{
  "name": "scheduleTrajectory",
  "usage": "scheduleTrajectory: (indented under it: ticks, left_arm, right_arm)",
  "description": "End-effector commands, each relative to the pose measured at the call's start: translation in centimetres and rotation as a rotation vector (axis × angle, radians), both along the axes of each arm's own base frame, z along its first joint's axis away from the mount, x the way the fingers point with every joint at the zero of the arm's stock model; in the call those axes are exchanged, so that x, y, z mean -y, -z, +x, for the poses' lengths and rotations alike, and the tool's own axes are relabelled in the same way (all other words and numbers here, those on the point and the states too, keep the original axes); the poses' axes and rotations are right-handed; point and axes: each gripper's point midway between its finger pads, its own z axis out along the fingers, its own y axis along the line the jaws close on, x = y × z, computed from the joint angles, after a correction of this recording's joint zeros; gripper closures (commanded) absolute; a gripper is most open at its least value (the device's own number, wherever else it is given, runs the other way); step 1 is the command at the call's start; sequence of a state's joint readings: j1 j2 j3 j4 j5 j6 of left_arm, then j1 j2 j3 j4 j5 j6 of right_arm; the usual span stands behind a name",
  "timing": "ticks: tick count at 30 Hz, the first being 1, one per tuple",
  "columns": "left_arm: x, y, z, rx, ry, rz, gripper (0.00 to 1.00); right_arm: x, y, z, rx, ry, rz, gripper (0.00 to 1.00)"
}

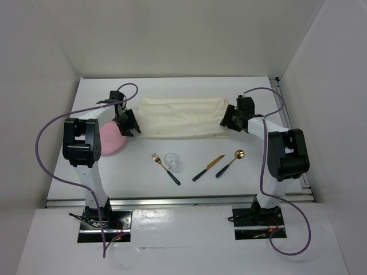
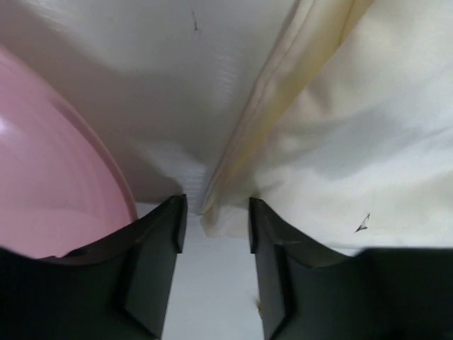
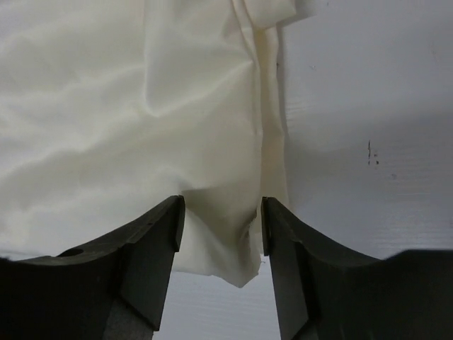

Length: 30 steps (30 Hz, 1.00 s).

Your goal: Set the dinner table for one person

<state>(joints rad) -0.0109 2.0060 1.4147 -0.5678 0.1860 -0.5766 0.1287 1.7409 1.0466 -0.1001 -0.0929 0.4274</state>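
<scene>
**Top view.** The dinner table [image 1: 137,183] carries a cream cloth [image 1: 180,117] toward 12 o'clock. The left claw [image 1: 131,129] stands at the cloth's 8 o'clock corner and the right claw [image 1: 226,121] at its 4 o'clock corner. A pink plate [image 1: 112,139] lies at 9 o'clock. Fork [image 1: 165,168], glass [image 1: 171,161], knife [image 1: 207,168] and spoon [image 1: 230,164] lie toward 6 o'clock.

**Left wrist view.** The jaws are parted, with the cloth corner between them, ungripped. The plate is at 9 o'clock, with tabletop beyond.

**Right wrist view.** The jaws are parted astride the cloth's corner. Bare tabletop is at 3 o'clock.
</scene>
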Motion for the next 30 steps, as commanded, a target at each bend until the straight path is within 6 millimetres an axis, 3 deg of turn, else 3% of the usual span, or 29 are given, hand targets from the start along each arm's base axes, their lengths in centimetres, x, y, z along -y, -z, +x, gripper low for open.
scheduleTrajectory:
  ticks: [1, 7, 11, 15, 23, 29, 30]
  left_arm:
    - [-0.4, -0.1, 0.3, -0.001, 0.004, 0.049, 0.41]
    - [-0.1, 0.5, -0.1, -0.019, 0.013, 0.052, 0.34]
    - [1.1, 1.3, 0.3, -0.023, 0.028, 0.009, 0.34]
    - [2.3, 1.6, 0.5, -0.029, 0.045, -0.003, 0.43]
    - [3.1, 1.8, 0.5, -0.032, 0.054, -0.025, 0.71]
    - [3.3, 1.5, 0.7, -0.023, 0.057, -0.034, 1.0]
    - [3.3, 1.5, 0.7, -0.023, 0.057, -0.034, 1.0]
  right_arm:
    - [0.4, 0.0, 0.5, 0.001, 0.021, -0.039, 0.4]
    - [1.1, -0.7, -0.2, 0.008, 0.044, -0.062, 0.15]
    - [1.3, -0.4, -0.6, -0.01, 0.05, -0.072, 0.14]
    - [1.4, 0.7, -1.4, -0.05, 0.058, -0.07, 0.14]
    - [0.0, 3.5, -3.7, -0.155, 0.039, 0.011, 0.2]
    - [0.3, 5.8, -4.7, -0.206, 0.05, 0.017, 0.39]
    - [0.3, 5.6, -4.3, -0.19, 0.05, 0.019, 0.43]
